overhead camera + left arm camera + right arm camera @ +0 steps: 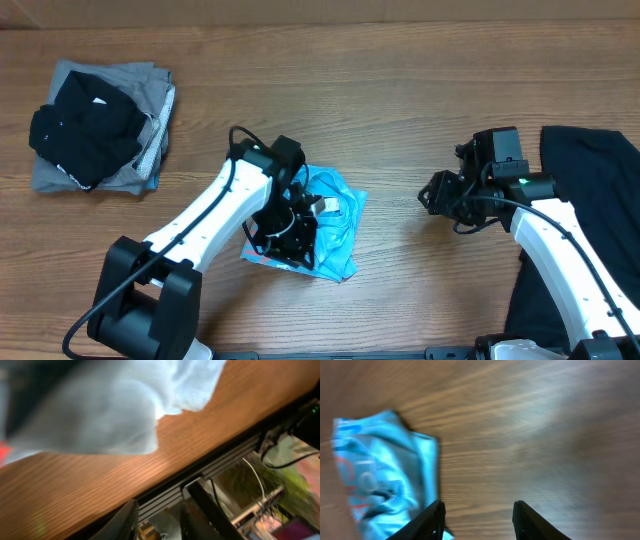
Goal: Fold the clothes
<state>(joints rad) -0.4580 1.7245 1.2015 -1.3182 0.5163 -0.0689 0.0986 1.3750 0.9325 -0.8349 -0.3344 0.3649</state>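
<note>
Plainly, the right gripper (479,506) has its 2 fingers (432,520) spread over bare table (545,420), nothing between them, with the crumpled sky-blue T-shirt (375,475) at its 9 o'clock. The left gripper (290,228) is slightly open, though whether it is closing cannot be told; it sits over that shirt at mid-table. From the shirt, a black-and-grey pile (95,135) lies at 10 o'clock and a black garment (590,190) at 3 o'clock.

I see a brown wood-grain table (400,60), evenly lit, grey rail (225,460) along its edge — blurred greenery (295,472) beyond.
</note>
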